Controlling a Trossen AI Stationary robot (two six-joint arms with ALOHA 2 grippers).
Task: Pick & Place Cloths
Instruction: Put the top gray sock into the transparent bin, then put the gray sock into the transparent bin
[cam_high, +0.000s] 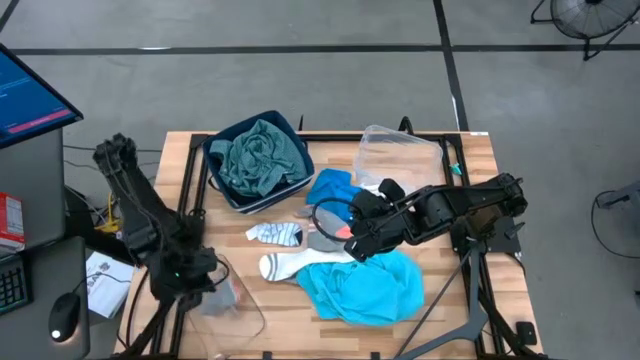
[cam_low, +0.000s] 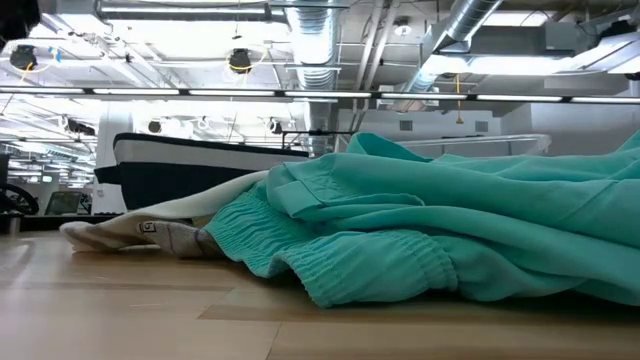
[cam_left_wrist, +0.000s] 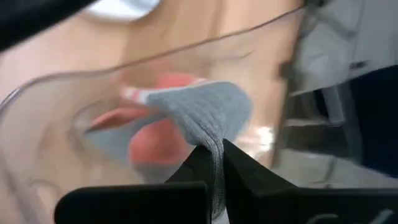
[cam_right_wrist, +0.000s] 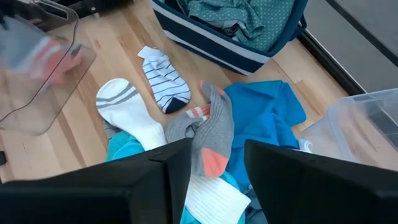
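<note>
My left gripper (cam_left_wrist: 214, 163) is at the near left, over a clear tub (cam_high: 250, 318), and is shut on a grey-and-coral sock (cam_left_wrist: 186, 115). My right gripper (cam_right_wrist: 217, 163) hovers open, high above mid-table. Another grey-and-coral sock (cam_right_wrist: 208, 134) lies on the table below it, untouched. Around that sock lie a striped sock (cam_high: 275, 234), a white sock (cam_high: 288, 265), a bright blue top (cam_high: 335, 188) and a turquoise top (cam_high: 365, 287). A teal-green shirt (cam_high: 258, 158) fills the dark blue bin (cam_high: 290, 183). My left gripper pinches a grey ribbed part of the sock (cam_left_wrist: 214, 142) between its two fingertips, the fingers slanting down. The rest of the sock, with its coral patches (cam_left_wrist: 158, 140), reaches out beyond the fingers inside the clear tub's wall (cam_left_wrist: 37, 93). I cannot tell whether it rests on the tub's floor.
A second clear tub (cam_high: 400, 155) stands at the far right of the table. In the low view the turquoise top (cam_low: 450, 230) spans the middle and right of the picture, with the white sock (cam_low: 130, 235) to its left. Bare wood shows at the near right.
</note>
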